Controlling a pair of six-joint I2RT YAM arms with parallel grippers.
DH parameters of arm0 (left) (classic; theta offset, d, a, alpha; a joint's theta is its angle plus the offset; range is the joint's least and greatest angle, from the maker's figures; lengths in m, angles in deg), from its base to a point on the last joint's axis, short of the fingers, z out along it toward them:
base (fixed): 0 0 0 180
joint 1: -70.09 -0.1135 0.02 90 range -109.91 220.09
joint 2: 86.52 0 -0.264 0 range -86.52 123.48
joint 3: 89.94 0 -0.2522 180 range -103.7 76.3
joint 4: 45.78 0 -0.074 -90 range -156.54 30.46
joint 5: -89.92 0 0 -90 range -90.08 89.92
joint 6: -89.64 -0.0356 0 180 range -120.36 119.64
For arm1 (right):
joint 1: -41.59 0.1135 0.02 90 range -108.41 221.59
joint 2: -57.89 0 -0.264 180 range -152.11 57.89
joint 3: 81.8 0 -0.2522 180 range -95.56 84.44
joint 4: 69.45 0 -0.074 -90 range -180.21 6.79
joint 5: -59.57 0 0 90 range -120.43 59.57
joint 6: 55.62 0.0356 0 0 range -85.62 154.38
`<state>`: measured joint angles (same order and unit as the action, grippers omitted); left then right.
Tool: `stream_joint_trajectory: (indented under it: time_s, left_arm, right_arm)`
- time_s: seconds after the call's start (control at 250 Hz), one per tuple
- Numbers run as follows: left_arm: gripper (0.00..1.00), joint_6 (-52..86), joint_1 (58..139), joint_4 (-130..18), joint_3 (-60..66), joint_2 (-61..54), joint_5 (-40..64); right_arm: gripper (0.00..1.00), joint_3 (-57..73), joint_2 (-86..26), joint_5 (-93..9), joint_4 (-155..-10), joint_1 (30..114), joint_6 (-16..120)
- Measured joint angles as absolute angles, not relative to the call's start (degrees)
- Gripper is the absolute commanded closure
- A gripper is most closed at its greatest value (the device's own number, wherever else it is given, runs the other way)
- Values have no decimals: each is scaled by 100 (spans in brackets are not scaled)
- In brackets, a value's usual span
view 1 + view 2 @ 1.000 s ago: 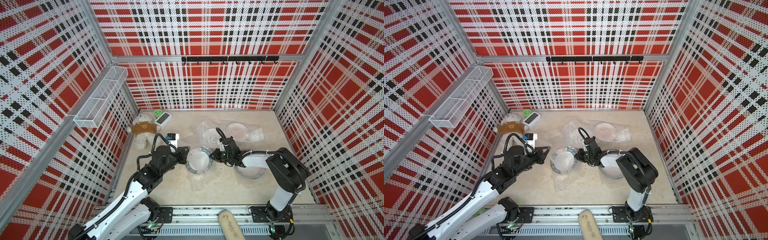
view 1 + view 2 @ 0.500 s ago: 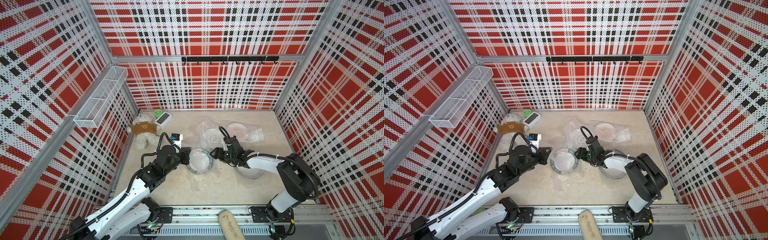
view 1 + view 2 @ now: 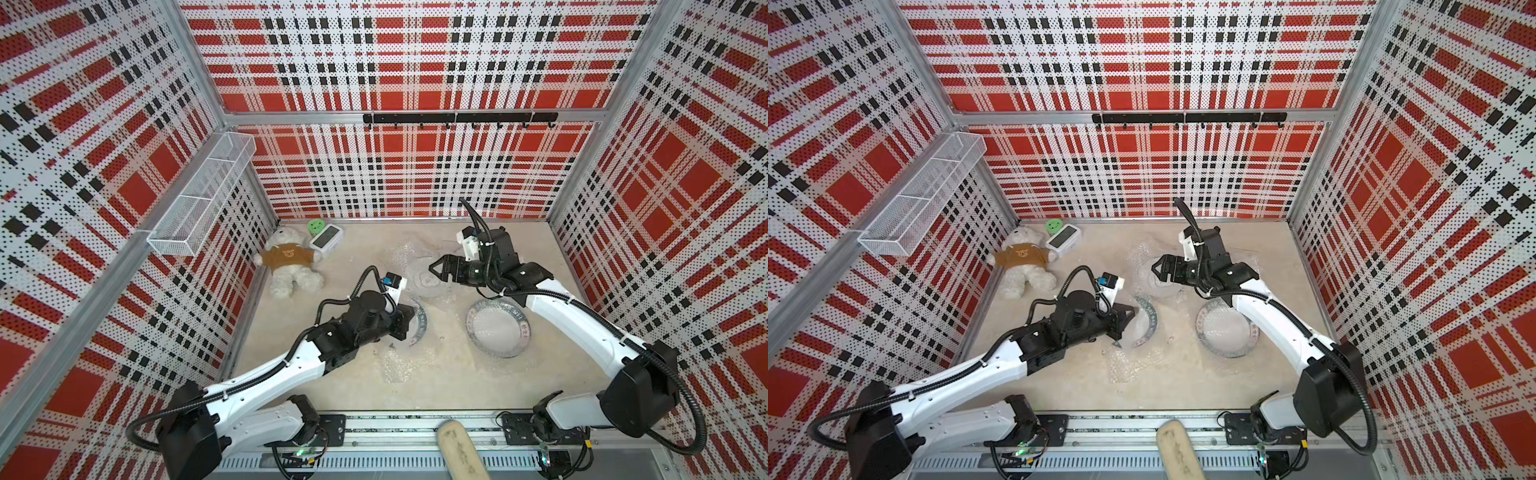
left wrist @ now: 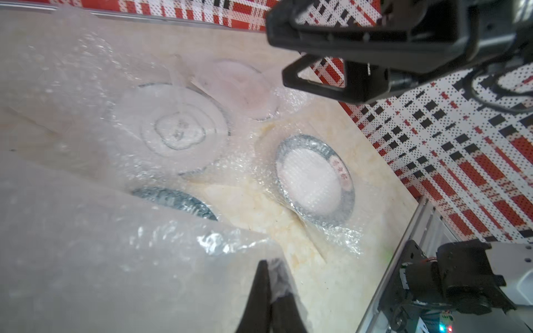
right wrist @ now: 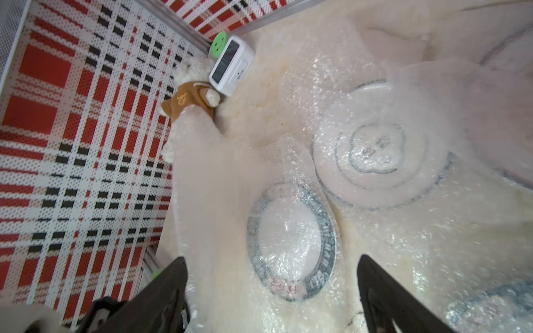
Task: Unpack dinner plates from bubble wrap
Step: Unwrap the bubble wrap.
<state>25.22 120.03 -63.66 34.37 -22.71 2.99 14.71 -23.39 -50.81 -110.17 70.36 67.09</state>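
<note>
The left gripper [image 4: 266,271] has its jaws closed on a fold of bubble wrap [image 4: 101,259], probably to peel this sheet off the dark-rimmed plate [image 4: 176,200] beneath. The right gripper [image 3: 437,269] hangs wide open and empty above the emblem plate [image 3: 428,284], likely freed for a new grasp. The plates lie flat on the table [image 3: 478,386].

White arms [image 3: 270,374], black joints [image 3: 340,338], ribbed cables [image 3: 474,212]

- Left gripper [image 4: 266,269] pinched tight on the bubble wrap [image 4: 115,259], arm stretched forward and low.
- Right gripper [image 5: 269,261] hovers higher, jaws spread wide, holding nothing.
</note>
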Motion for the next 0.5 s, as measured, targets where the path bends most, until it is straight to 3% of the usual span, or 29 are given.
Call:
stream_joint_trajectory:
  time_s: [0.296,0.5]
  left_arm:
    - [100,2512,12357,-5804,3413,-1862,417]
    - [100,2516,12357,-5667,3424,-1862,428]
  right_arm:
    - [12,1735,-2839,-6136,-11026,7183,6696]
    - [26,1875,-3189,-6626,-10764,7458,6794]
